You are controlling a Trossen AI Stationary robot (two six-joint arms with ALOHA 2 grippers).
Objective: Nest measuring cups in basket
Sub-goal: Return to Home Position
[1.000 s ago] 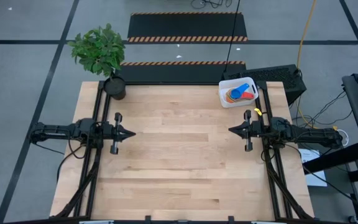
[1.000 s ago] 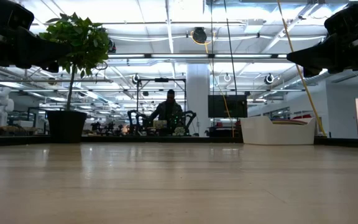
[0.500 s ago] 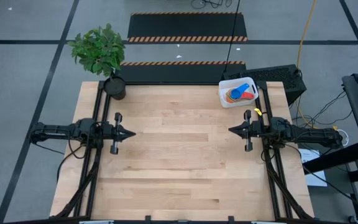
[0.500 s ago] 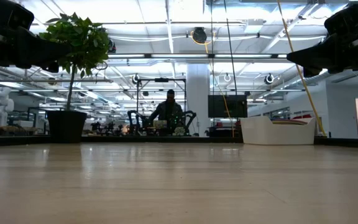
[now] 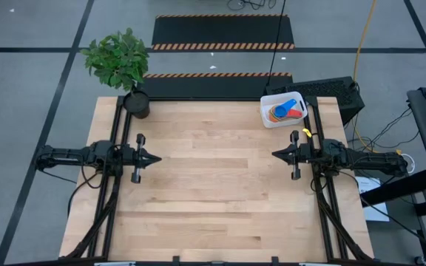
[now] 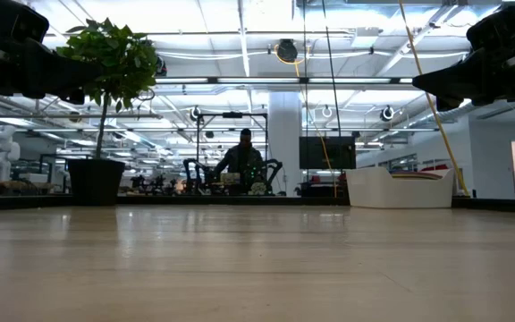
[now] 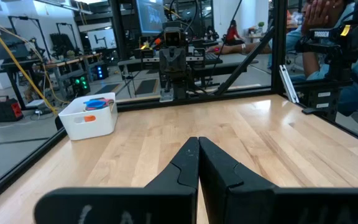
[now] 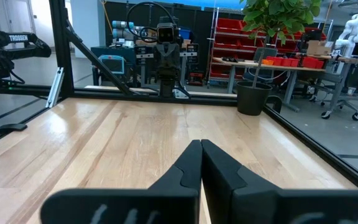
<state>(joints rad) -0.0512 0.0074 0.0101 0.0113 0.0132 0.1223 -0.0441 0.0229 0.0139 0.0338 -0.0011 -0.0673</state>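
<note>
Change: nothing moved since a second ago.
Risk: a stray swing of the right gripper [image 5: 275, 154] could knock the white rectangular plastic basket [image 5: 265, 112] off the wooden table [image 5: 213, 192], where it sits at the far right corner.
Arms: right gripper and left gripper [image 5: 156, 157] level at opposite edges, fingers together, empty.
Cups: coloured plastic measuring cups [image 5: 285, 110] nested inside the basket.

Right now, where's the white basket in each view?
High: basket at the table's far right corner.
Low: basket at the far edge, right of centre.
Left wrist: basket across the table, at its edge.
Right wrist: not in it.
Landmark: plant pot, at the opposite far corner; absent from left wrist.
</note>
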